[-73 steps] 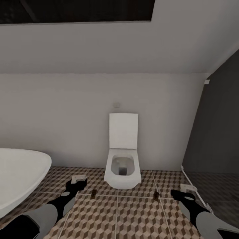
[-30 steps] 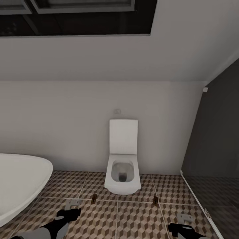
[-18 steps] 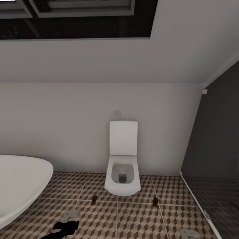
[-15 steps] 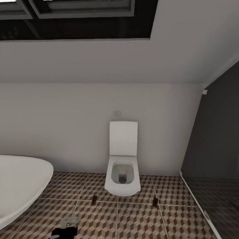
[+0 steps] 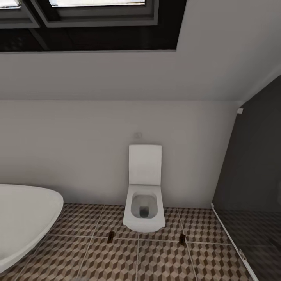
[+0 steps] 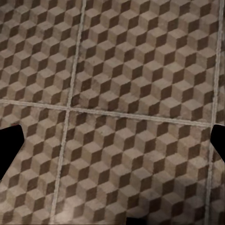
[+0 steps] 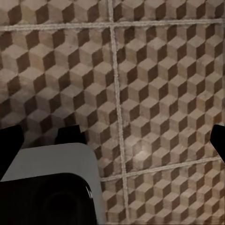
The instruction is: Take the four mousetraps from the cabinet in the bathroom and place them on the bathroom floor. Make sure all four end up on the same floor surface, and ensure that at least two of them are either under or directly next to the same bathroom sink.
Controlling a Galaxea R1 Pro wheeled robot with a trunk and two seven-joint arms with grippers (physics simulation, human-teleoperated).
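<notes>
At the left edge of the head view, lower down, the curved white rim of a bathtub (image 5: 27, 218) juts in over the bathroom floor (image 5: 164, 261), whose cube-patterned tiles fill the bottom strip of the frame. Top left, a dark-framed window (image 5: 89, 23) spans the sloped ceiling. Moving right along the floor, one mousetrap (image 5: 111, 235) lies flat at a grout line, lower centre-left, just in front of the toilet's left corner. The white toilet (image 5: 144, 210) stands at centre against the pale wall, lid raised, with a small flush plate (image 5: 137, 135) on the wall above it. A second mousetrap (image 5: 182, 238) lies on the same tiled floor to the right of the toilet — well apart from the first, the bowl between them. At the far right a dark glass panel (image 5: 253, 175) rises from the floor.

In the left wrist view, the left claw (image 6: 112, 150) is spread wide: its dark fingertips (image 6: 8, 147) sit at opposite edges of the frame, bare tiles between them. In the right wrist view, the right claw (image 7: 112, 140) is likewise spread — fingertips (image 7: 9, 145) at both edges — nothing pinched, with a grey and black part of the robot (image 7: 47, 187) in the lower left.
</notes>
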